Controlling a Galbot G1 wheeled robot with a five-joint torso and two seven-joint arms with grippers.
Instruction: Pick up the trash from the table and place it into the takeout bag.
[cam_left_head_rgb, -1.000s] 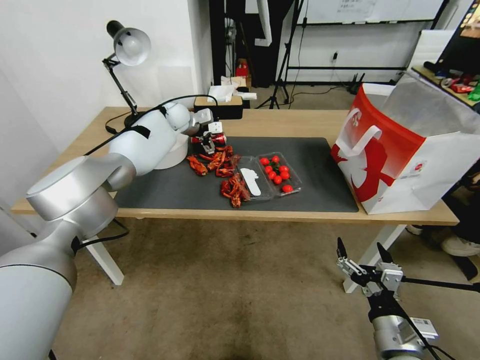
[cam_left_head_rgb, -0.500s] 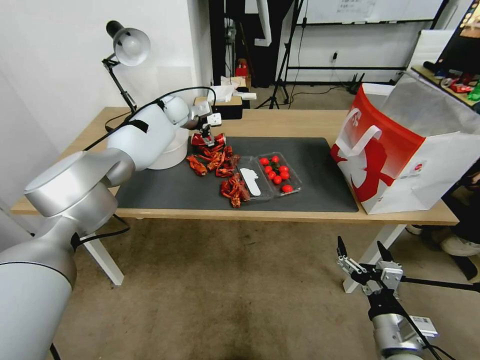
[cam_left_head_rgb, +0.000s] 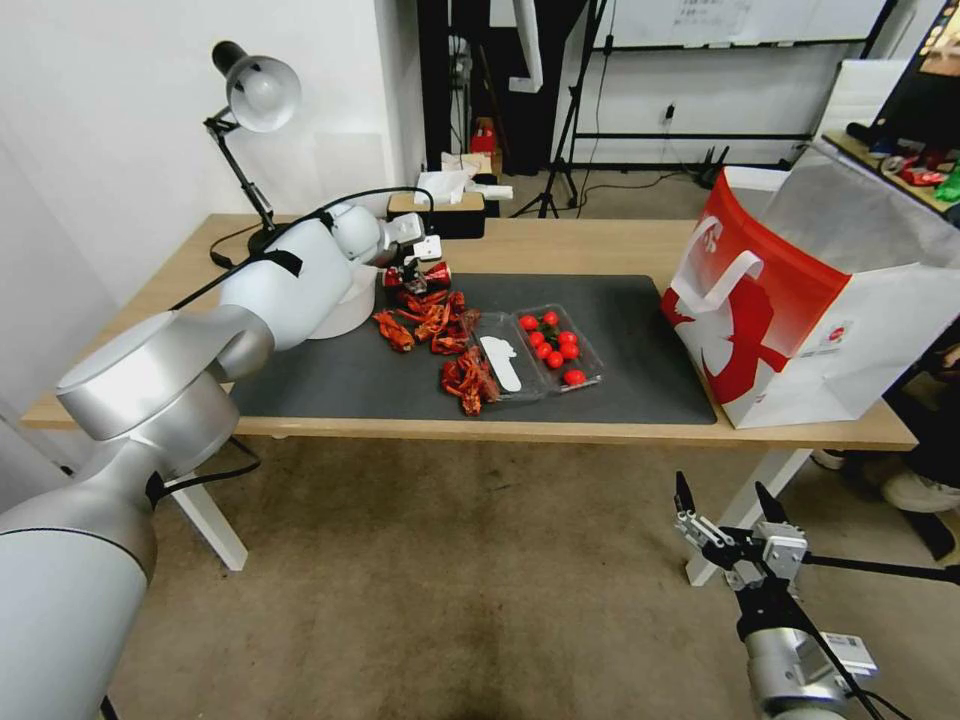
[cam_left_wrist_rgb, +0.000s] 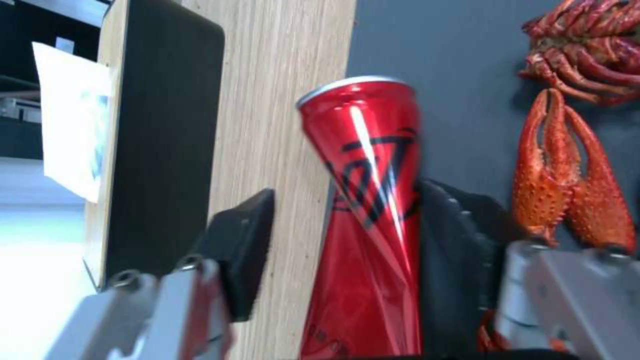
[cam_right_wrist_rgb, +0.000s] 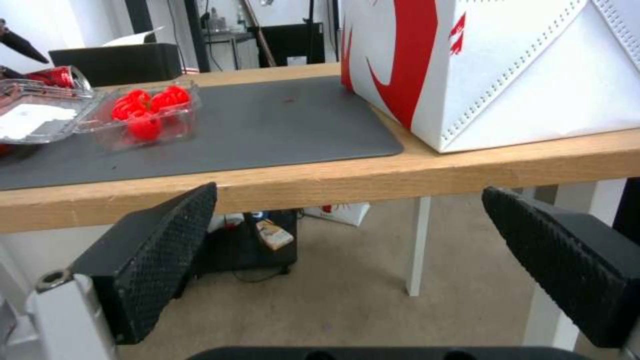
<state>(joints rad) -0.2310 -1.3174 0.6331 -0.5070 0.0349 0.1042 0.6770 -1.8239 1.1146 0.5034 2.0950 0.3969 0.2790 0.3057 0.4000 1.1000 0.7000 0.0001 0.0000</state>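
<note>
One red can (cam_left_wrist_rgb: 370, 210) apparently between left hand (cam_left_wrist_rgb: 347, 250) fingers.

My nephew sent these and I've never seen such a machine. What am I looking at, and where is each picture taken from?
It is a wheeled robot with two arms. The wide picture comes from its head; the two close ones from wrist cameras. On the table are crayfish shells, a tray of tomatoes and a takeout bag. The left gripper has open fingers either side of a dented red can. The right gripper hangs open below the table edge, idle.
</note>
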